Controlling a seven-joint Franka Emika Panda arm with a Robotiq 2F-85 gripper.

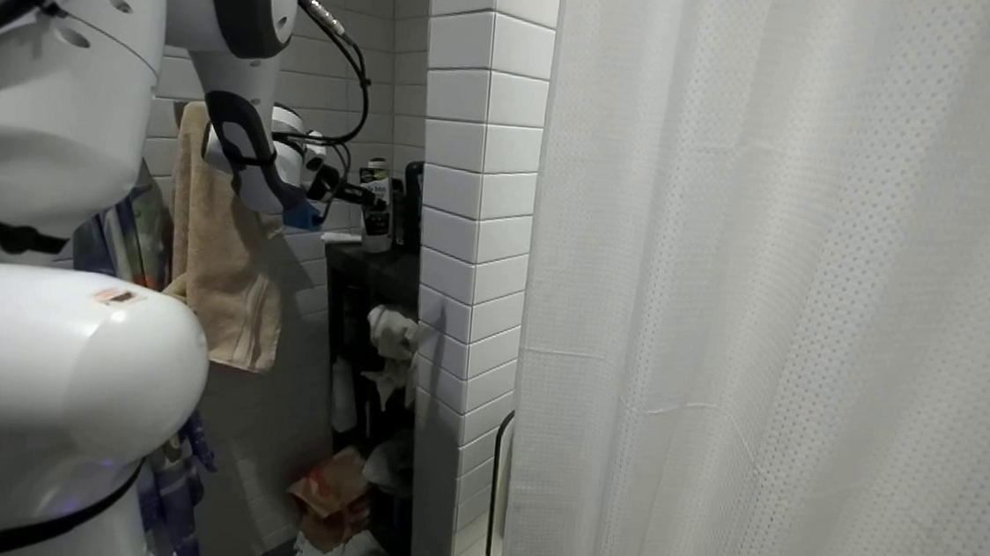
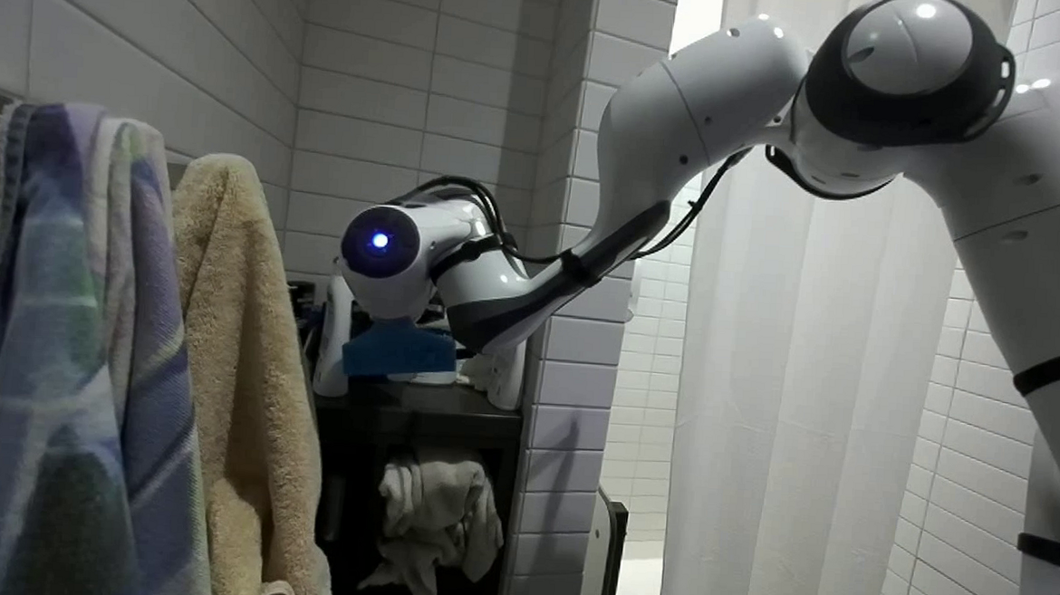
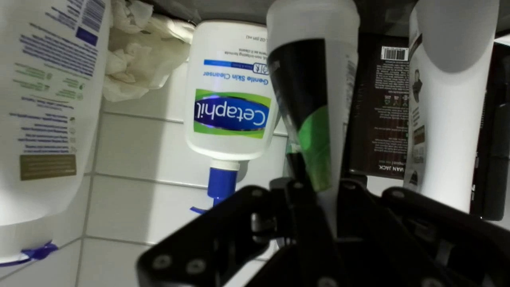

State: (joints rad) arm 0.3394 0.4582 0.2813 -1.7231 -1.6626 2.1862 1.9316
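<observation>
The wrist view stands upside down. My gripper (image 3: 322,195) is shut on the narrow end of a white, black and green tube (image 3: 314,79). The tube's wide white cap end points toward the dark shelf top (image 3: 231,10); whether it touches the shelf is unclear. A Cetaphil pump bottle (image 3: 229,115) with a blue pump is beside the tube. A dark box (image 3: 382,119) and a white bottle (image 3: 450,111) are on the tube's other side. In an exterior view the gripper (image 1: 364,197) overlaps a white bottle (image 1: 377,229). In the other view angle, the arm hides the fingers.
A large white pump bottle (image 3: 44,139) and crumpled tissue (image 3: 139,59) are in the wrist view. The dark shelf (image 2: 414,423) stands against tiled walls beside a tiled pillar (image 1: 480,188). A beige towel (image 2: 237,346) hangs near the arm. A shower curtain (image 1: 768,291) hangs beyond the pillar.
</observation>
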